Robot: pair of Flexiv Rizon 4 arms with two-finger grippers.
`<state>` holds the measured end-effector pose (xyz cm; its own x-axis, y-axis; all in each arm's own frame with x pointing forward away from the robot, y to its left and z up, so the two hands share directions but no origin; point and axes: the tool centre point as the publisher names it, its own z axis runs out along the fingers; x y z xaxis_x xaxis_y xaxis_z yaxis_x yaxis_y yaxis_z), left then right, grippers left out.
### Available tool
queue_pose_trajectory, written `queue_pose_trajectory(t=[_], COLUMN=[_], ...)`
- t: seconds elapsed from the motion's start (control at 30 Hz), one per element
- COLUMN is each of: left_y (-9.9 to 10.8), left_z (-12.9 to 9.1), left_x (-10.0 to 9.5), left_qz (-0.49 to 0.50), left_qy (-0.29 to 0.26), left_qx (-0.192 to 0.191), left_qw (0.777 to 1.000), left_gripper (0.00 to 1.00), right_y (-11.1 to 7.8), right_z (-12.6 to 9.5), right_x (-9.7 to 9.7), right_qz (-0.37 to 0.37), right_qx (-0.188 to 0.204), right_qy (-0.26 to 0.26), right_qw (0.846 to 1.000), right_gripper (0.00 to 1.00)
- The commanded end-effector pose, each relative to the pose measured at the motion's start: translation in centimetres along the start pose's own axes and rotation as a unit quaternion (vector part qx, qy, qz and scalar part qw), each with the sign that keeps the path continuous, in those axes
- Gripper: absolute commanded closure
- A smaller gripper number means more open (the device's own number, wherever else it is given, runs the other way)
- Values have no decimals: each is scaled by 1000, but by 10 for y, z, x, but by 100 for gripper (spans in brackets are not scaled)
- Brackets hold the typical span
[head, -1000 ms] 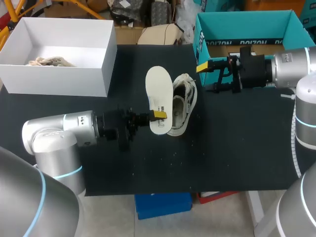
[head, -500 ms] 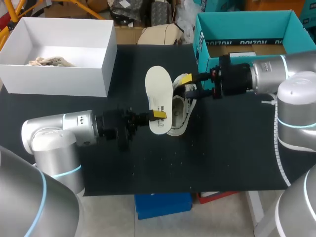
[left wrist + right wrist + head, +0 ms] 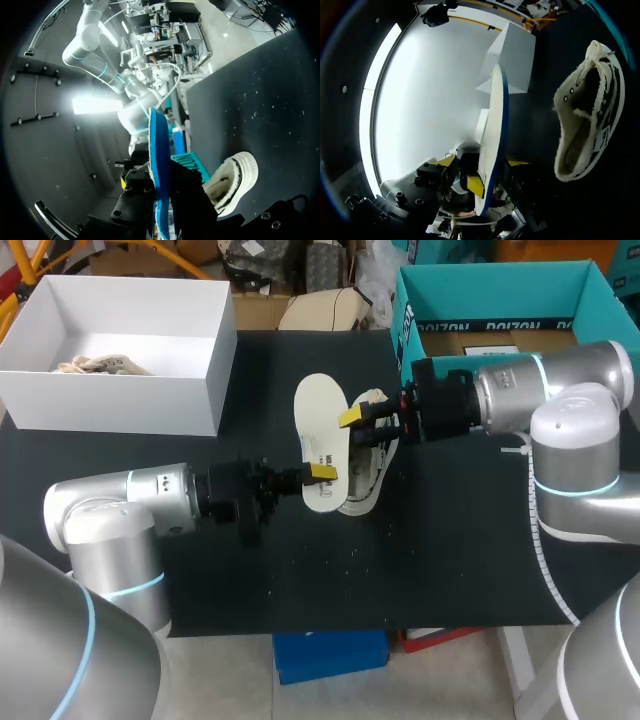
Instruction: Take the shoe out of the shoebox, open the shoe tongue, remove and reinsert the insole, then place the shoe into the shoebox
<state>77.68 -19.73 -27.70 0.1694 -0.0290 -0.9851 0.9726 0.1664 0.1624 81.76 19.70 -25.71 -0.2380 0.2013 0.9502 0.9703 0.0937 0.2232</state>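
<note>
Your right gripper (image 3: 360,412), spread open, has come in from just right of the shoe. It now flanks the insole (image 3: 322,430), which your left gripper (image 3: 320,472) clamps beside the shoe (image 3: 372,465). Handover looks imminent.

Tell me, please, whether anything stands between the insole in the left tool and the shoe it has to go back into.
Partly, yes: the right tool hangs over the shoe's far end, close beside the insole that the left tool grips. The shoe's near half, right beside the insole, shows nothing over it.
</note>
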Motion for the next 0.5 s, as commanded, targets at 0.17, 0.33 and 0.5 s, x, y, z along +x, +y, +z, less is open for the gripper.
queue_pose_trajectory(t=[0.17, 0.33, 0.5], left_y=[-1, -1, -1], left_z=[1, 1, 1], left_x=[0, 0, 0], left_qz=[1, 1, 1], left_qy=[2, 2, 2], left_qx=[0, 0, 0], left_qw=[1000, 1000, 1000], left_gripper=[100, 100, 100], right_y=[3, 7, 10], right_z=[19, 26, 30], right_x=[-8, -9, -11], right_qz=[2, 3, 4], right_qx=[8, 18, 24], right_qy=[7, 9, 7], right_qw=[1000, 1000, 1000], right_gripper=[49, 53, 53])
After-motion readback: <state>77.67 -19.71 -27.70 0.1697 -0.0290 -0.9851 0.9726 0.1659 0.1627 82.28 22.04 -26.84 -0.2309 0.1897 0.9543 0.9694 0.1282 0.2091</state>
